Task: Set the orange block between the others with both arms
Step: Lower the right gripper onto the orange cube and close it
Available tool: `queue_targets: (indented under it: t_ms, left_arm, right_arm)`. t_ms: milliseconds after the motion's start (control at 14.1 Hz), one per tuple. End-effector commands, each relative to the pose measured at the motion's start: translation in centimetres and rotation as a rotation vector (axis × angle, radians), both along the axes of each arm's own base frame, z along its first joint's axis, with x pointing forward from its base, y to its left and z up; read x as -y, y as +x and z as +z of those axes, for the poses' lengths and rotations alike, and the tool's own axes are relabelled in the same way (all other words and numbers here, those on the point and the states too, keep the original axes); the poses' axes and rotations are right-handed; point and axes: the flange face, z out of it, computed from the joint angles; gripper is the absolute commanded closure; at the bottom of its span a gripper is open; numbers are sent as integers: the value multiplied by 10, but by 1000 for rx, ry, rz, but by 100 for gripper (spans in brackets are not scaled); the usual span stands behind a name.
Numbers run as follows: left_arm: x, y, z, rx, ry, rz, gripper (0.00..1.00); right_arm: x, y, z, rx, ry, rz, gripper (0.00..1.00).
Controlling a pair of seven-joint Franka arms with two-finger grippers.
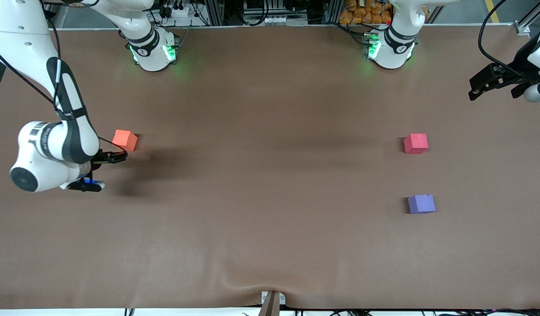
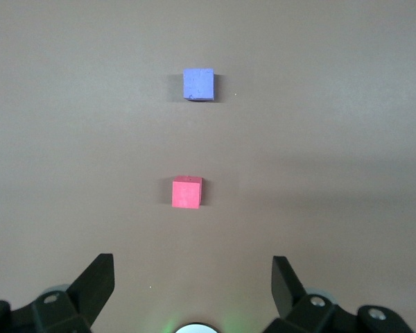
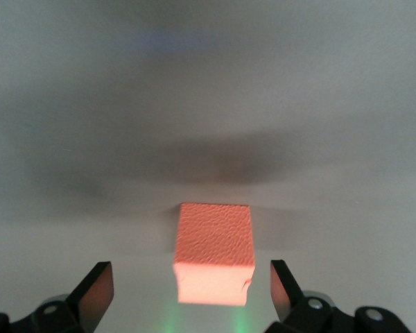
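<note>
Front view, orange block [image 1: 124, 140] alone, brown table [image 1: 270, 197]

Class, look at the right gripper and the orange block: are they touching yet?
Apart. In the right wrist view the orange block sits on the table between the open right gripper jaws, with bare table showing on both sides of it.
</note>
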Motion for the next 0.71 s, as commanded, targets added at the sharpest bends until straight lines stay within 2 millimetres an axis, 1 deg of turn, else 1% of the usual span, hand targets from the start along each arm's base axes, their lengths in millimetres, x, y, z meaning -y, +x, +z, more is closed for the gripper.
queue_targets:
  t_ms: [0,71,142,285,427,569,640]
  left_arm:
    - [1,-4,6,-1,-1,-22,0]
    - [1,-4,6,-1,-3,-22,0]
    - [1,-4,5,-3,-4,-23,0]
    - [0,-4,5,-4,-4,-22,0]
    - [-2,-4,5,-7,-4,-18,0]
    - [-2,-5,4,-12,-4,-18,0]
    - [-2,-5,4,-12,-4,-18,0]
  right_arm:
    - [4,-39,-9,39,38,3,0]
    - [2,-48,-19,37,37,3,0]
    - [-2,-52,-25,34,36,7,0]
    - [-10,-53,-27,24,33,18,0]
    - [-13,-54,-28,11,22,5,0]
    - [-14,-57,-28,-3,22,10,48]
    - [-14,-57,-28,-3,23,14,69]
